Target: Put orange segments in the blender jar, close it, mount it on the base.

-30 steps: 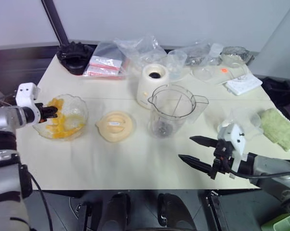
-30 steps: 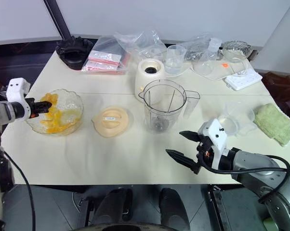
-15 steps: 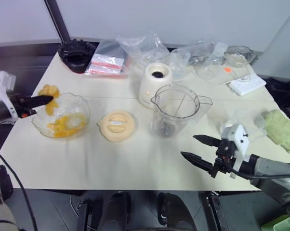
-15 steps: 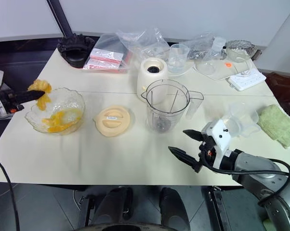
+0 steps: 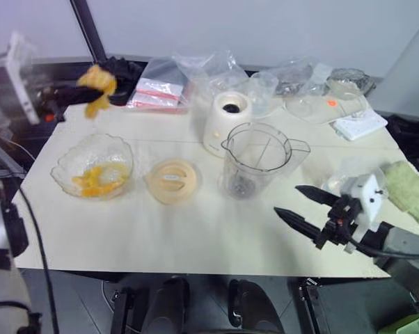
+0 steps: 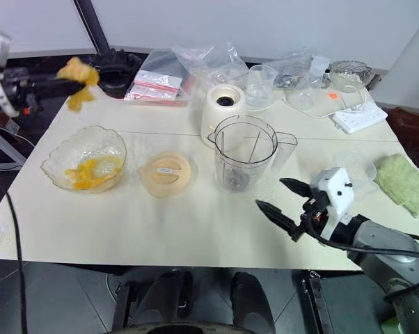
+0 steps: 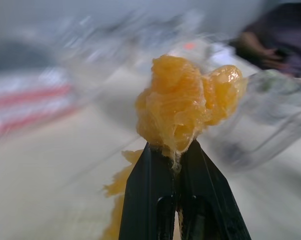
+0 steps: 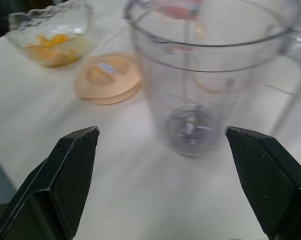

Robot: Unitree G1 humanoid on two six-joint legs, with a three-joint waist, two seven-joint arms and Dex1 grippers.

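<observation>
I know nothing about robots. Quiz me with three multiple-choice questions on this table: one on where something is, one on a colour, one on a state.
1. Where is the lid?
A. on the jar
B. flat on the table, between glass bowl and blender jar
C. on the base

2. What colour is the base?
A. cream-white
B. black
C. green

3. The left gripper is:
A. open, empty
B. shut on orange segments
C. resting in the bowl

Answers: 1 B, it lies beside the jar. 2 A, pale with a dark socket. 3 B, its fingers pinch the clump in the air.

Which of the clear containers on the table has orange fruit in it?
The scalloped glass bowl, at the table's left end. The tall blender jar in the middle shows just its blades, and the small cup behind looks empty.
</observation>
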